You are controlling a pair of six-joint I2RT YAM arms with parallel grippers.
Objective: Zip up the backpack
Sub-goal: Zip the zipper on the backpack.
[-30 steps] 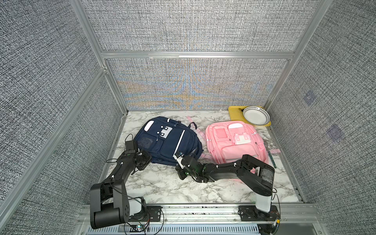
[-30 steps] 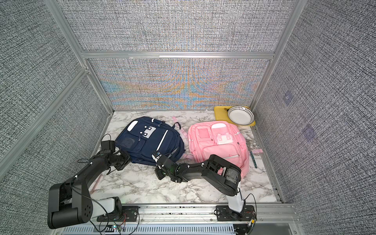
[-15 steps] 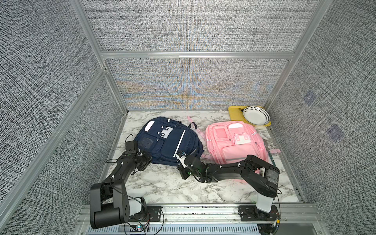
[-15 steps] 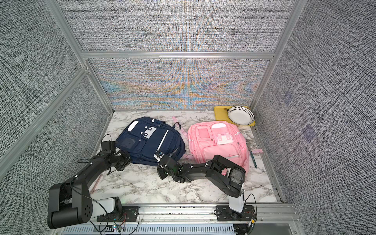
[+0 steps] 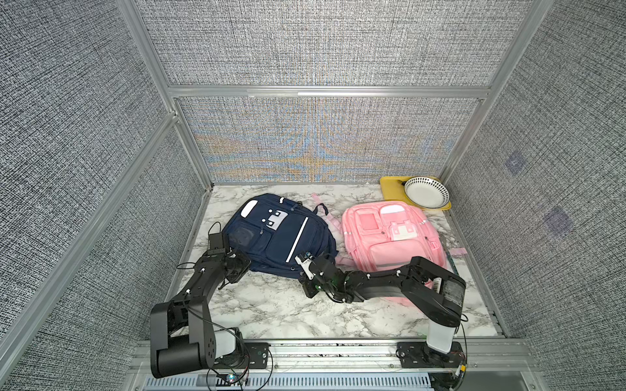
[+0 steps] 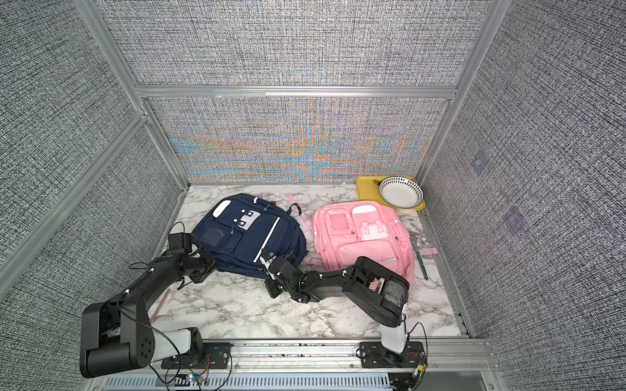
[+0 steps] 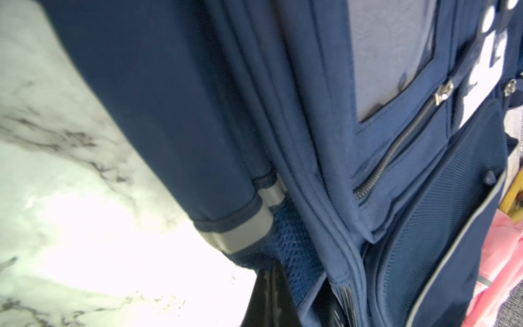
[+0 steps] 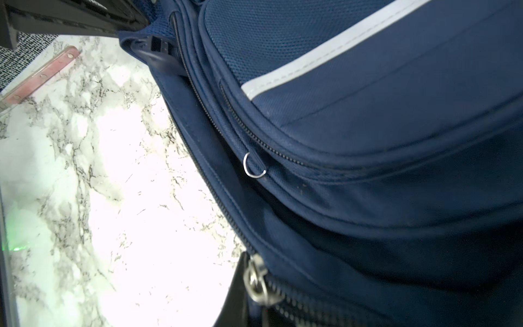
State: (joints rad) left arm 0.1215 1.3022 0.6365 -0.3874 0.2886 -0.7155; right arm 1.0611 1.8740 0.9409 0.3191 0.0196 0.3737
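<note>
Right wrist view, right fingers (image 8: 235,297) pinching zipper pull (image 8: 256,280) of navy backpack (image 8: 368,113), left fingers (image 7: 268,305) pinching its corner

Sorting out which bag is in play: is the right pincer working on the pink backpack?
No, the right pincer sits at the navy backpack's zipper pull, well apart from the pink backpack.

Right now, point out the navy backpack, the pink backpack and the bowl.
navy backpack (image 5: 271,242): in a top view, front panel
pink backpack (image 5: 389,254): in a top view, lower front pocket
bowl (image 5: 426,193): in a top view, white inside
</note>
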